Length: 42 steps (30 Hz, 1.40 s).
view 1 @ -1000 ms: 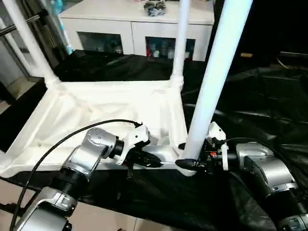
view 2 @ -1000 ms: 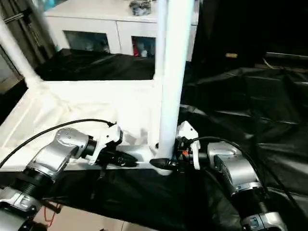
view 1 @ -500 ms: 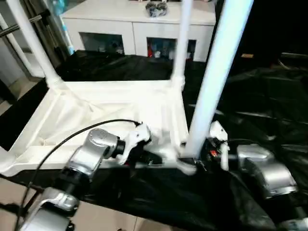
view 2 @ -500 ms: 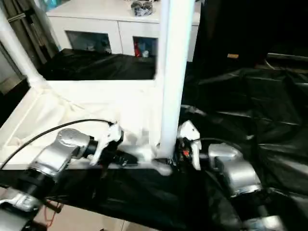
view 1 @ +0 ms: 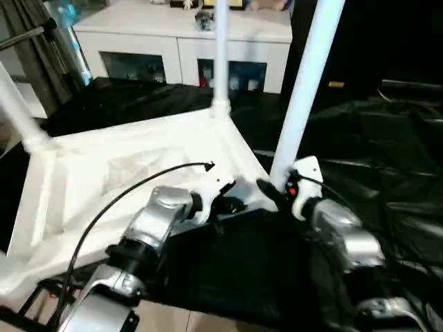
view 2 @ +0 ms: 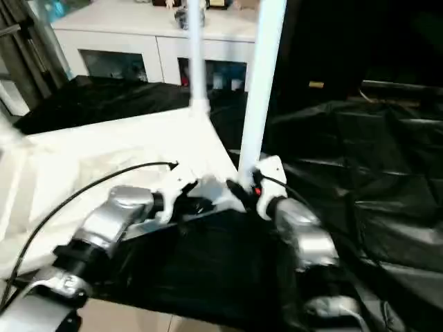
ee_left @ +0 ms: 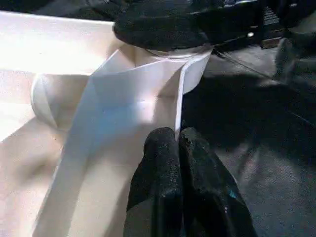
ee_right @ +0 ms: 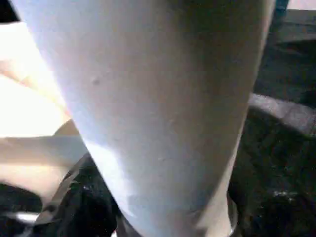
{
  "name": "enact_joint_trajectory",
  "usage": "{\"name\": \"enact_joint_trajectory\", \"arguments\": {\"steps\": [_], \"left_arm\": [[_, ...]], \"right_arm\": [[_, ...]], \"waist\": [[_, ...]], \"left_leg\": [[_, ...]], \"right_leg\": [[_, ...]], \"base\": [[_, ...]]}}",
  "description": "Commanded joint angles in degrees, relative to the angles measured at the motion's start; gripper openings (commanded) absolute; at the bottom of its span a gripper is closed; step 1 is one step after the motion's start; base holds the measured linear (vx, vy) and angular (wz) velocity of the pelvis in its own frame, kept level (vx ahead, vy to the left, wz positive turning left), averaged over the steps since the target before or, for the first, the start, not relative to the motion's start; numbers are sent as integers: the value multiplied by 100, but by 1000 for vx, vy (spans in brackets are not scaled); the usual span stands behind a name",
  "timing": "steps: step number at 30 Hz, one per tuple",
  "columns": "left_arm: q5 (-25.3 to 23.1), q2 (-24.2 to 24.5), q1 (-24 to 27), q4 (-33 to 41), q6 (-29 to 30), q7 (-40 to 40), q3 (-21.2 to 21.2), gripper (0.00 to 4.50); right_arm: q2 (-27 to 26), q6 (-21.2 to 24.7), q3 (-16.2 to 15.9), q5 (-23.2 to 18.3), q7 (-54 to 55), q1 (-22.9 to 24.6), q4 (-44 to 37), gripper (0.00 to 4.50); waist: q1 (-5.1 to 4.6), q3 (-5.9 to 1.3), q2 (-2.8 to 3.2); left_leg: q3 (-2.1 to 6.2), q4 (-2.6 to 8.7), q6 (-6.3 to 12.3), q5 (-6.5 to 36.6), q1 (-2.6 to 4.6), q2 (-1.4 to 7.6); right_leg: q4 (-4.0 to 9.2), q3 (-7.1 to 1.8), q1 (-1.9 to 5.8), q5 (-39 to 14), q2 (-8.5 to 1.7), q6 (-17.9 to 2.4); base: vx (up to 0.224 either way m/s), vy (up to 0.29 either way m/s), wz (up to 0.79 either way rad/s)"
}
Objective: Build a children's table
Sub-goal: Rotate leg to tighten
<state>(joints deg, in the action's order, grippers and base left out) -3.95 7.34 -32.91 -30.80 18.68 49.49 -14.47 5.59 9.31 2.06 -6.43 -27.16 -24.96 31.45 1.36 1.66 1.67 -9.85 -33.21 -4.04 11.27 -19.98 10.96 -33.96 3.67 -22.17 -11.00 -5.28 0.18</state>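
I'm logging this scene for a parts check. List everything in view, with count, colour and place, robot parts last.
tabletop: one, white, upside down on the black sheet.
legs: three, white, upright at its corners, near right, far right, far left.
black sheet: one, covering the work surface.
cabinet: one, white with glass doors, behind; small items on top.
left gripper: black fingers shut, at the tabletop's near rim.
right gripper: black fingers around the near right leg's base.
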Motion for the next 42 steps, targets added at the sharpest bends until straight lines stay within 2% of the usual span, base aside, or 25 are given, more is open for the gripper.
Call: {"name": "enact_joint_trajectory", "arguments": {"steps": [1,2,3,4,5,6,10,12,14,16,18,19,21,24,26,27,30,31,33,34,35,37,38,40,42], "left_arm": [[33,-298,-124,-141,-91,-394,-113,0],[82,-261,-110,-83,-84,-280,-106,0],[132,-214,-93,-19,-113,-141,-102,0],[156,-184,-82,12,-112,-74,-99,0],[222,-67,-38,121,-161,177,-86,0],[222,-67,-38,121,-161,177,-86,0],[263,63,14,168,-231,440,-102,0],[283,303,64,185,-387,903,-210,0],[363,627,93,256,-528,1497,-304,0],[387,734,97,277,-581,1674,-332,0],[424,886,97,299,-655,1923,-362,0],[437,935,99,311,-686,2029,-382,0],[439,1027,99,346,-719,2220,-428,0],[439,1123,83,359,-735,2379,-451,0],[445,1204,49,290,-803,2450,-460,0],[448,1211,47,281,-810,2457,-462,0],[466,1245,37,232,-851,2520,-479,0],[467,1251,37,223,-858,2543,-483,0],[463,1259,31,194,-879,2561,-474,0],[459,1261,28,179,-884,2545,-460,0],[463,1260,28,159,-874,2505,-424,0],[494,1235,60,176,-812,2453,-383,0],[495,1213,92,197,-786,2417,-385,0],[436,1087,110,198,-659,2094,-354,0],[413,927,67,157,-529,1730,-257,0]], "right_arm": [[-486,177,-480,-155,-417,63,157,325],[-444,190,-487,-210,-630,90,32,344],[-383,224,-555,-210,-802,108,-76,358],[-333,219,-617,-196,-916,128,-143,368],[-158,181,-827,-152,-1334,194,-372,368],[-158,181,-827,-152,-1334,194,-372,368],[74,185,-1007,-228,-1865,279,-631,368],[554,215,-1239,-454,-2793,488,-1086,368],[1075,328,-1441,-601,-3722,640,-1416,368],[1220,376,-1494,-626,-3980,670,-1486,368],[1463,381,-1573,-576,-4360,676,-1507,368],[1540,372,-1590,-553,-4481,671,-1502,368],[1632,449,-1602,-560,-4644,652,-1527,368],[1684,601,-1624,-632,-4780,622,-1588,338],[1765,672,-1728,-679,-4928,602,-1633,317],[1774,672,-1742,-677,-4940,602,-1635,317],[1818,704,-1816,-677,-5015,615,-1677,288],[1822,722,-1823,-683,-5038,622,-1696,288],[1826,775,-1831,-690,-5124,640,-1735,259],[1829,797,-1844,-692,-5161,650,-1748,256],[1830,820,-1881,-686,-5212,666,-1759,251],[1813,792,-1935,-669,-5188,689,-1734,237],[1774,792,-1932,-666,-5116,701,-1707,224],[1619,843,-1870,-682,-4857,744,-1680,223],[1424,845,-1757,-669,-4505,748,-1587,219]], "waist": [[11,-217,-62],[12,-221,-63],[14,-225,-100],[26,-226,-86],[43,-246,-19],[39,-247,-50],[47,-297,-45],[79,-309,-95],[110,-291,-89],[127,-274,-36],[145,-255,-27],[159,-235,7],[193,-244,-38],[215,-258,-21],[223,-274,68],[207,-282,14],[230,-289,21],[229,-288,-14],[242,-285,11],[252,-277,-58],[255,-273,6],[255,-278,-16],[255,-269,28],[243,-270,6],[239,-251,2]], "left_leg": [[54,463,148,1690,-34,163],[52,462,157,1639,-39,166],[43,457,189,1569,-43,173],[48,461,199,1520,-45,176],[37,440,246,1365,-44,171],[36,434,276,1299,-58,174],[20,368,498,665,-82,161],[1,324,714,438,-95,148],[6,330,825,478,-98,165],[1,333,831,623,-85,187],[-4,361,695,873,-68,211],[-4,385,619,1067,-52,223],[-7,386,517,1125,-20,236],[4,383,475,932,-37,224],[10,366,463,831,-26,214],[0,354,494,794,-34,207],[-3,343,534,751,-41,200],[-7,342,542,734,-44,199],[-1,347,536,752,-46,204],[3,355,540,744,-56,208],[-1,355,511,800,-39,212],[-3,352,487,802,-34,212],[2,361,451,871,-38,208],[1,364,433,876,-48,203],[0,380,407,1018,-37,198]], "right_leg": [[526,-217,180,-2093,-281,-969],[516,-219,184,-1998,-279,-991],[502,-220,191,-1840,-276,-1045],[488,-221,200,-1767,-278,-1070],[456,-221,219,-1429,-275,-1154],[456,-219,231,-1298,-273,-1180],[344,-211,279,-299,-266,-1463],[306,-208,307,90,-254,-1585],[304,-201,296,38,-270,-1617],[308,-194,282,-134,-254,-1626],[345,-183,269,-500,-252,-1613],[369,-186,249,-741,-254,-1586],[381,-205,240,-956,-276,-1559],[335,-209,261,-708,-267,-1566],[310,-206,258,-459,-265,-1627],[301,-204,271,-273,-247,-1664],[297,-199,277,-261,-264,-1676],[302,-200,279,-276,-263,-1672],[303,-196,276,-401,-264,-1649],[293,-197,281,-503,-272,-1623],[320,-199,256,-645,-273,-1591],[317,-205,260,-626,-271,-1584],[324,-201,259,-660,-270,-1578],[326,-203,269,-658,-269,-1568],[371,-198,263,-999,-274,-1490]], "base": [[0,0,0],[0,0,0],[0,0,0],[0,0,0],[0,0,0],[0,0,0],[0,0,0],[0,0,0],[0,0,0],[0,0,0],[0,0,0],[0,0,0],[0,0,0],[0,0,0],[0,0,0],[0,0,0],[0,0,0],[0,0,0],[0,0,0],[0,0,0],[0,0,0],[0,0,0],[0,0,0],[0,0,0],[0,0,0]]}}
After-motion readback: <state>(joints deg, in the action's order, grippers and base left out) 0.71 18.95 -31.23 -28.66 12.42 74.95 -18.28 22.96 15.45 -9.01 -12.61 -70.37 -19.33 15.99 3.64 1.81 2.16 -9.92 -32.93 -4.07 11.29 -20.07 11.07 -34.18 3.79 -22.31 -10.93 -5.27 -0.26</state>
